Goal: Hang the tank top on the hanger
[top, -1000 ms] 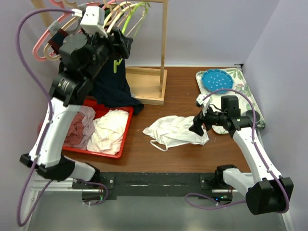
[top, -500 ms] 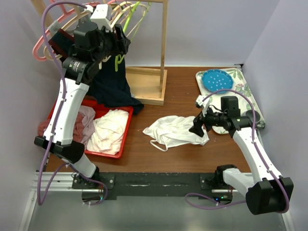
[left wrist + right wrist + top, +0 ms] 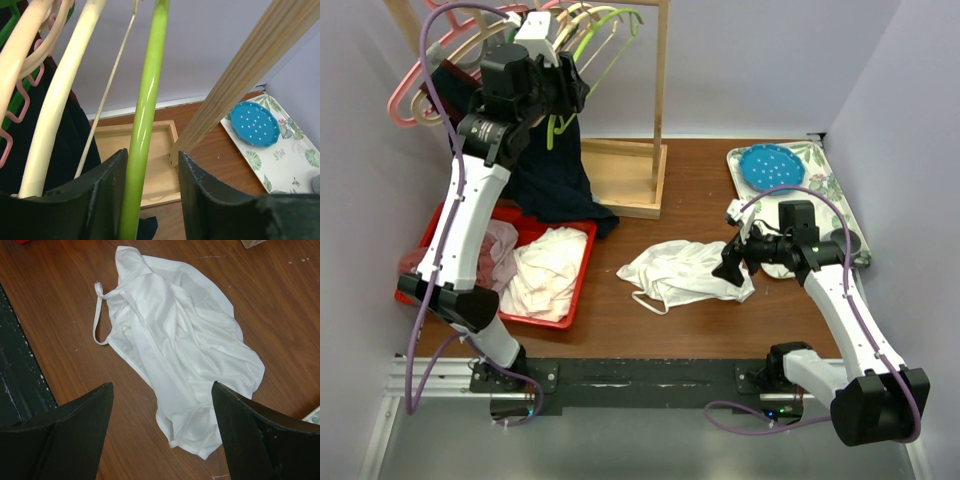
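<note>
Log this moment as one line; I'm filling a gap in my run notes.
left claw: astride lime hanger on rack, closing | right claw: open above tank top | tank top: crumpled on table

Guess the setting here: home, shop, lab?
Likely a lab test cell set up for laundry: plain wall panels, a wooden rack of hangers, a red bin of clothes, arms bolted to the table.

Tank top (image 3: 185,370): thin soft white cloth, matt, creased. Hanger (image 3: 145,115): smooth glossy lime plastic. Bench (image 3: 60,305) under tank top: brown wood, slight sheen. Left pincer (image 3: 150,200) fingers (image 3: 102,200): dark, matt, rough-textured.
</note>
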